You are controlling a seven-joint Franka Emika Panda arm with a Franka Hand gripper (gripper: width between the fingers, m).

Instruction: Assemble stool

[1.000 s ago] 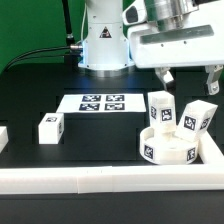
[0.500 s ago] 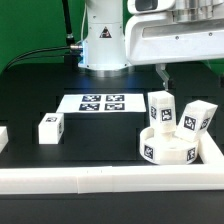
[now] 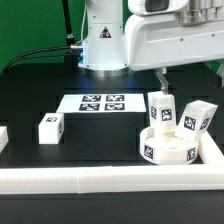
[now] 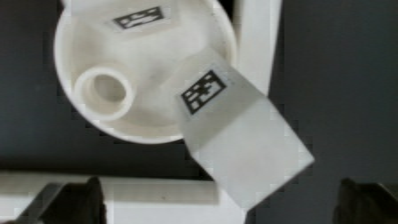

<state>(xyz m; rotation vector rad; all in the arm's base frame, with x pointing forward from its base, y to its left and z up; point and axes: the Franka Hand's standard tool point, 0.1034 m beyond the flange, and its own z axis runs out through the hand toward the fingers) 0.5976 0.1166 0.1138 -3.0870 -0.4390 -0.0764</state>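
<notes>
The round white seat (image 3: 170, 148) lies at the exterior view's right, beside the right rail. One white leg block (image 3: 161, 109) stands upright on it, and a second leg block (image 3: 198, 119) leans at its right side. A third leg block (image 3: 51, 127) lies alone on the black table at the left. My gripper (image 3: 190, 76) hangs open and empty above the seat and the two legs. In the wrist view the seat (image 4: 125, 70) and a tagged leg (image 4: 249, 135) lie below my open gripper (image 4: 217, 205), with its dark fingers (image 4: 71, 200) wide apart.
The marker board (image 3: 103, 102) lies in front of the robot base (image 3: 103, 40). Long white rails border the table at the front (image 3: 90, 180) and right (image 3: 214, 150). A rail (image 4: 178, 195) also shows in the wrist view. A small white piece sits at the far left edge (image 3: 3, 137).
The gripper has shifted a little over the seat and legs, staying open. Its right finger is now at the picture's edge. The seat and leg blocks have not moved.
</notes>
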